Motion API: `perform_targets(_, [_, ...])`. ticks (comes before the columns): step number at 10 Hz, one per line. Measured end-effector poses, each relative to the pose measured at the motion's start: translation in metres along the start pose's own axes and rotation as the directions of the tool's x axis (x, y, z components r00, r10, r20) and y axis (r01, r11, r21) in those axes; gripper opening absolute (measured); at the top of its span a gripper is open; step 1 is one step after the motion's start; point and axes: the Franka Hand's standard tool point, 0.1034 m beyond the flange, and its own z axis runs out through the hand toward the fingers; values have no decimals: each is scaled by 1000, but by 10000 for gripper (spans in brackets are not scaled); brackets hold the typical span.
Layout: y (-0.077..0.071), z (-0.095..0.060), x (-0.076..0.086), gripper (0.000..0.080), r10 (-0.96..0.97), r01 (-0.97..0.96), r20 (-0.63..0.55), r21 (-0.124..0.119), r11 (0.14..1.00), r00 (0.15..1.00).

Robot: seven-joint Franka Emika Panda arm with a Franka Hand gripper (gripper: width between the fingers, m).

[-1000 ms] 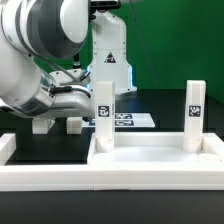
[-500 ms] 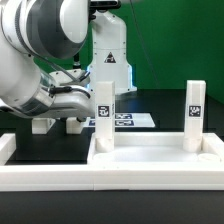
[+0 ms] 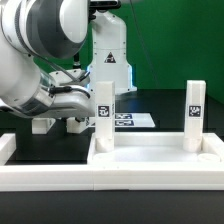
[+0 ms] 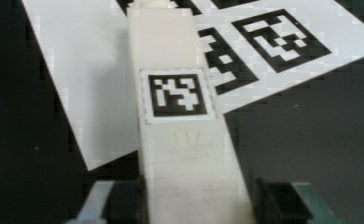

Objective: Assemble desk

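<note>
The jaws straddle one of the loose leg posts (image 3: 104,108), with one finger (image 4: 104,202) on either side of it in the wrist view. The contact is dark and close to the frame edge, but they are most likely clamped on it, not slack.

The task looks about half done. One post stands upright at the left centre of the exterior frame, on the far rim of the tabletop panel (image 3: 150,158). A second post (image 3: 195,112) stands upright at the right. Two loose posts (image 3: 42,126) (image 3: 73,125) lie on the black desk (image 3: 50,148) at middle left, under the arm. They probably belong at the panel's near corners, which are bare. The straddled post is not seated yet.

There is wide clear room between the two standing posts. The barrier wall (image 3: 40,178) runs along the lower frame just beside the panel's near rim, so an approach to those corners would probably have to come from above. The marker board (image 3: 138,120) lies flat beneath the straddled post and blocks nothing. The arm's bulk fills the upper left and crowds the loose posts.
</note>
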Motion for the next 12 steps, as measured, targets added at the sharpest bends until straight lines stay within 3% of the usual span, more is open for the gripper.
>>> perform_targets(4, [-1, -3, -2, 285, -2, 2, 2, 2, 1000, 1000])
perform_targets(7, [-16, -47, -40, 285, -41, 42, -42, 22, 999, 998])
perform_targets(8, [-30, -62, -58, 287, -34, 36, -71, 35, 999, 997])
perform_targets(9, [-48, -67, -83, 287, -5, 9, -83, 47, 999, 997])
perform_targets(10, [-70, -70, -95, 287, 37, -29, -133, 63, 998, 990])
perform_targets(12, [-129, -92, -115, 287, 103, -87, -241, 74, 993, 965])
